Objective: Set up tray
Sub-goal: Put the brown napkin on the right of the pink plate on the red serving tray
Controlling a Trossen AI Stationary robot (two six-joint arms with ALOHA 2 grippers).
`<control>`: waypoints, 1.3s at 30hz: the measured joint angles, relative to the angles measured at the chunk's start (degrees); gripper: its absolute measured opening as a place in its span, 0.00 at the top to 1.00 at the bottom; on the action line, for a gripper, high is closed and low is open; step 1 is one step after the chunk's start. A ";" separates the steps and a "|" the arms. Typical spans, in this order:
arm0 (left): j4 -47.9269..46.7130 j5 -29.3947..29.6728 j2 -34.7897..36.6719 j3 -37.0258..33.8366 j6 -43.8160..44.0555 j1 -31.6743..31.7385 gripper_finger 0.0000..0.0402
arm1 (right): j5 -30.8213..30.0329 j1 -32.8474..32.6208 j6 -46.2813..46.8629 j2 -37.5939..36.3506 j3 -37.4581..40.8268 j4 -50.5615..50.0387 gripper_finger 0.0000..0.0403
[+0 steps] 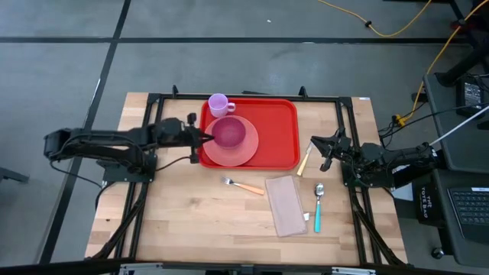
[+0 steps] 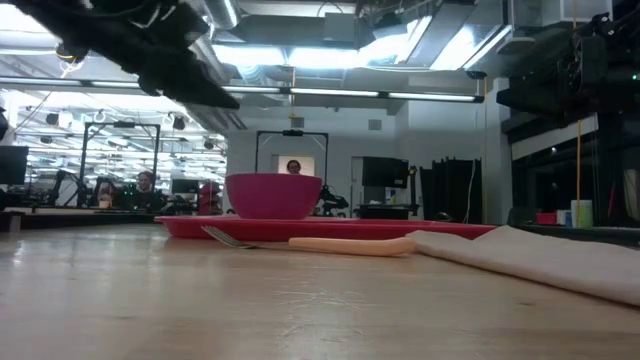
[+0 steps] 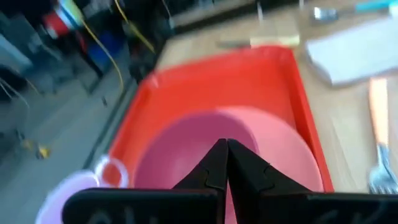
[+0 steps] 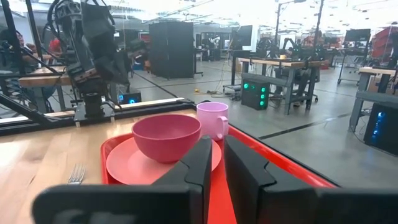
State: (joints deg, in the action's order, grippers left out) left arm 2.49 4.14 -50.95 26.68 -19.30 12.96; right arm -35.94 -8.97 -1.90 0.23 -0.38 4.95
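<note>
Your tabletop (image 1: 183,221) was pale wood over grey floor; the tray (image 1: 279,130) sat upper centre. Left gripper (image 1: 206,137) was closed, empty, above the bowl's (image 1: 229,132) rim; right gripper (image 1: 315,147) barely parted, empty.

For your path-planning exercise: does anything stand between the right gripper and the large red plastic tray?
Nothing visible does. The right gripper waits off the large red plastic tray's right edge; the cream-handled knife lies on the wooden table beneath that path, well below the gripper.
</note>
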 joint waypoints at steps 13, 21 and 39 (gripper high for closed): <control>4.93 -6.62 1.71 -3.11 4.89 0.69 1.00 | -2.47 0.02 2.80 0.00 -0.02 0.11 0.88; 8.13 -5.20 1.71 -3.11 8.21 0.69 0.99 | 2.77 0.02 4.79 0.94 -2.56 -3.16 0.92; 8.11 -5.22 1.71 -3.11 9.01 0.64 0.98 | 14.76 -5.71 15.67 29.60 -19.20 -14.57 0.99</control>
State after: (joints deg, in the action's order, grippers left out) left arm 10.60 -1.08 -49.23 23.57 -10.29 13.61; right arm -21.18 -14.68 13.77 29.83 -19.58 -9.62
